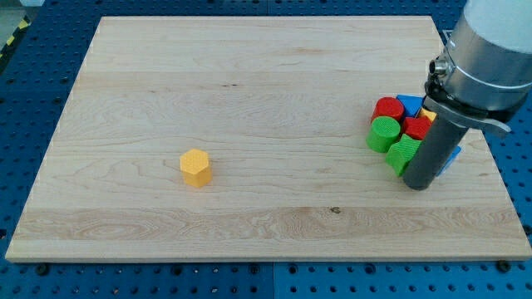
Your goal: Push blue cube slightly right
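Note:
The blue cube [452, 155] sits at the right end of a tight cluster near the board's right edge, mostly hidden behind my rod. My tip [418, 185] rests on the board just left of and below the blue cube, against a green block [402, 154]. The cluster also holds a green cylinder [383, 134], a red cylinder [387, 109], a red block [417, 127], a blue triangular block [410, 104] and a sliver of a yellow block [428, 114].
A yellow hexagonal block [196, 167] stands alone left of the middle of the wooden board [249, 75]. The board's right edge [490, 158] runs close to the blue cube. Blue pegboard surrounds the board.

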